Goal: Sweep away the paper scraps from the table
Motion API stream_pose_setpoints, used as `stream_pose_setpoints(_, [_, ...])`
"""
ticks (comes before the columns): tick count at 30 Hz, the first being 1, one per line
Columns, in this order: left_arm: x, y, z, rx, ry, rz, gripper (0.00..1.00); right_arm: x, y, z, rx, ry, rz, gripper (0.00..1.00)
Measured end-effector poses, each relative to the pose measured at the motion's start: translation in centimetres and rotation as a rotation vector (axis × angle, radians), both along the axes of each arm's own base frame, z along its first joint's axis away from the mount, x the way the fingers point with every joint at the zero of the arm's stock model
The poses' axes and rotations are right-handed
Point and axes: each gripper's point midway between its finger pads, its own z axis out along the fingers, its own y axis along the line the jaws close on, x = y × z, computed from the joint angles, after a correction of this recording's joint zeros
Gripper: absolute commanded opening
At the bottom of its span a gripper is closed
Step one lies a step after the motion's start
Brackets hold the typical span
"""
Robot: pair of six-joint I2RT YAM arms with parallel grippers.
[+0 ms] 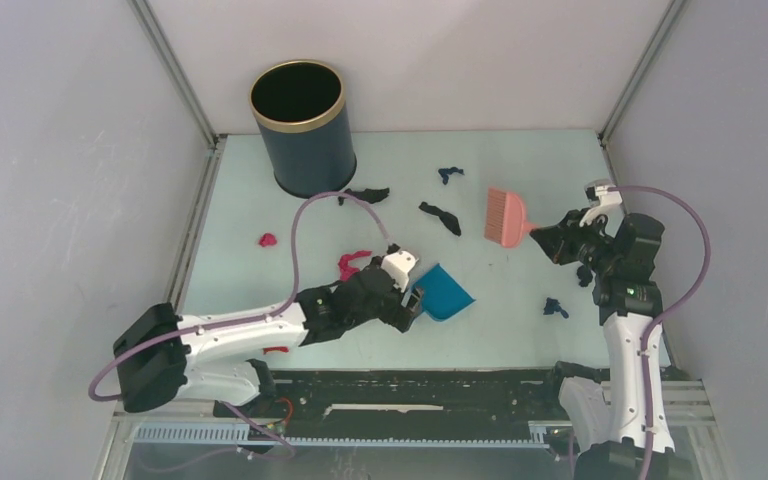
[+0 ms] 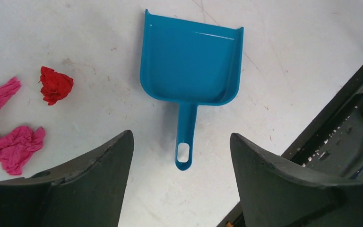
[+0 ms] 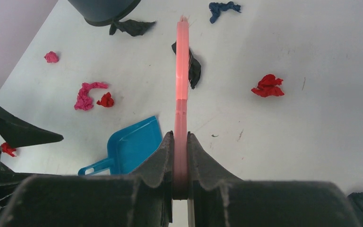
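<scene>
Pink brush (image 3: 181, 61) clamped in right gripper (image 3: 180, 142); left gripper (image 2: 180, 136) gapes above blue dustpan (image 2: 189, 61).

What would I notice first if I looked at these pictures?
Probably the pink brush, pinched in the right gripper and held out over the right side of the table. Next comes the blue dustpan, lying flat near the middle with the left gripper open over its handle. Pink, red, blue and black scraps are scattered around, and a tall dark blue bin stands at the back left.
</scene>
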Motion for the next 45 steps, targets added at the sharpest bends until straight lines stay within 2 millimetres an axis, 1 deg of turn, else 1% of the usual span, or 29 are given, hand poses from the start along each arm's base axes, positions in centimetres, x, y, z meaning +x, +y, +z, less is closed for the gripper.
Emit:
stream_pose_setpoints(2, [0.1, -0.1, -0.2, -0.053, -0.029, 0.001, 0.78, 0.0, 0.0, -0.2, 0.0, 0.005, 0.005, 0.0])
stream_pose_setpoints(5, [-0.2, 0.5, -2.3, -0.064, -0.043, -0.003, 0.76, 0.1, 0.1, -0.3, -0.008, 0.003, 0.017, 0.0])
stream_pose_setpoints(8, [-0.2, 0.9, -3.6, -0.048, -0.059, -0.011, 0.74, 0.0, 0.2, -0.3, -0.014, -0.003, 0.026, 0.0])
stream_pose_setpoints(13, [0.2, 0.2, -4.7, -0.054, -0.105, -0.043, 0.72, -0.2, 0.3, 0.1, -0.025, -0.026, 0.037, 0.0])
stream_pose_setpoints(18, [-0.1, 0.0, -6.2, -0.058, -0.108, -0.075, 0.68, -0.4, 0.4, 0.1, -0.02, -0.031, 0.047, 0.0])
stream_pose_setpoints(22, [-0.1, -0.5, -6.3, -0.068, -0.112, -0.094, 0.63, -0.4, 0.4, -0.2, -0.013, -0.019, 0.053, 0.0])
stream_pose_setpoints(25, [-0.3, -0.9, -6.7, -0.069, -0.107, -0.114, 0.61, -0.4, 0.5, -0.2, -0.01, -0.017, 0.058, 0.0])
stream_pose_setpoints(30, [-0.4, -1.0, -7.5, -0.049, -0.091, -0.123, 0.6, -0.4, 0.5, -0.2, -0.01, -0.017, 0.059, 0.0])
stream_pose_setpoints(36, [-0.4, -1.0, -7.8, -0.043, -0.088, -0.124, 0.52, -0.5, 0.6, -0.2, -0.008, -0.017, 0.066, 0.0])
stream_pose_setpoints(38, [-0.4, -1.0, -8.1, -0.034, -0.083, -0.124, 0.5, -0.5, 0.7, -0.2, -0.008, -0.018, 0.07, 0.0])
stream_pose_setpoints(41, [-0.4, -1.0, -8.8, -0.015, -0.071, -0.126, 0.49, -0.5, 0.8, -0.2, -0.007, -0.018, 0.074, 0.0])
stream_pose_setpoints(44, [-0.3, -1.3, -8.9, -0.012, -0.067, -0.128, 0.49, -0.5, 0.8, -0.2, -0.007, -0.018, 0.074, 0.0])
stream_pose_setpoints(45, [-0.3, -1.5, -8.8, -0.013, -0.067, -0.129, 0.47, -0.5, 0.8, -0.2, -0.007, -0.018, 0.074, 0.0])
